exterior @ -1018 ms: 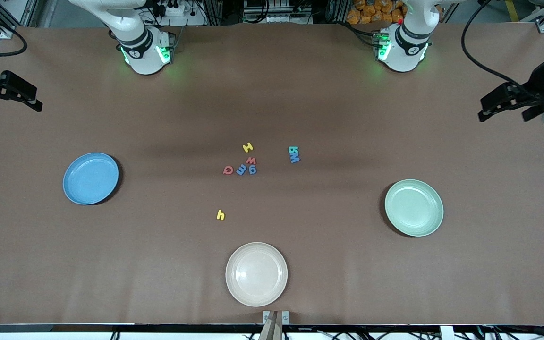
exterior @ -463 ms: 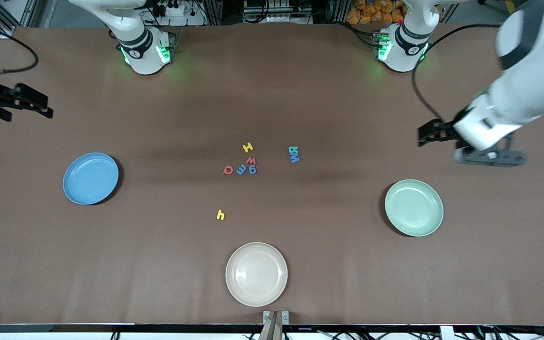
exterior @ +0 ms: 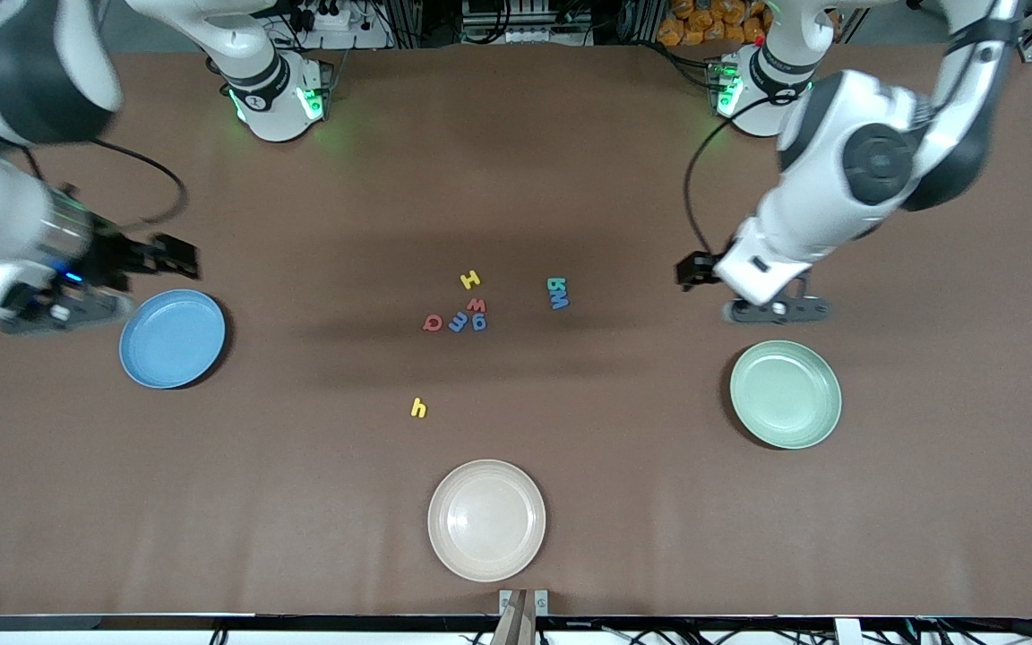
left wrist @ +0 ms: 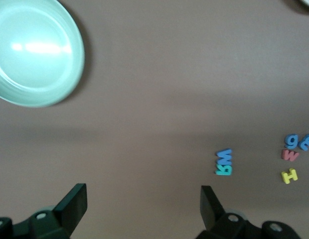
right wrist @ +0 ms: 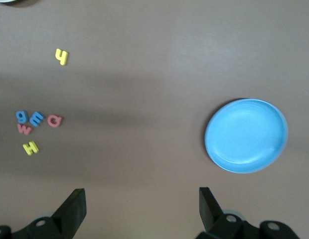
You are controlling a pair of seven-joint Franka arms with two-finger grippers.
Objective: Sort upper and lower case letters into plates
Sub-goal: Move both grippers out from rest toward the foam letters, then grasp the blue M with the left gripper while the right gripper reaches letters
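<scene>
While both arms reach out over the brown table (exterior: 570, 502), every letter piece lies flat on the table and all three plates hold nothing. The left gripper (left wrist: 143, 205) hangs with its fingers spread wide and nothing between them, over bare table beside the pale green plate (exterior: 786, 393), on the side toward the robots' bases. The right gripper (right wrist: 142, 206) is likewise spread wide and holding nothing, over the table just beside the blue plate (exterior: 172, 338). The blue plate sits toward the right arm's end of the table, the pale green one toward the left arm's end, and a cream-white plate (exterior: 486, 520) lies nearest the front camera, between them.

Near the table's middle is a tight cluster: a yellow H (exterior: 470, 279), a red w (exterior: 477, 305) just nearer the camera, then a row of a red letter that may be a G or Q (exterior: 432, 322), a blue E (exterior: 457, 322) and a blue g (exterior: 478, 322), close together or touching. A teal R (exterior: 556, 285) and a blue M (exterior: 559, 299) lie touching each other, apart from the cluster toward the left arm's end. A yellow h (exterior: 418, 408) lies alone, between the cluster and the cream-white plate.
</scene>
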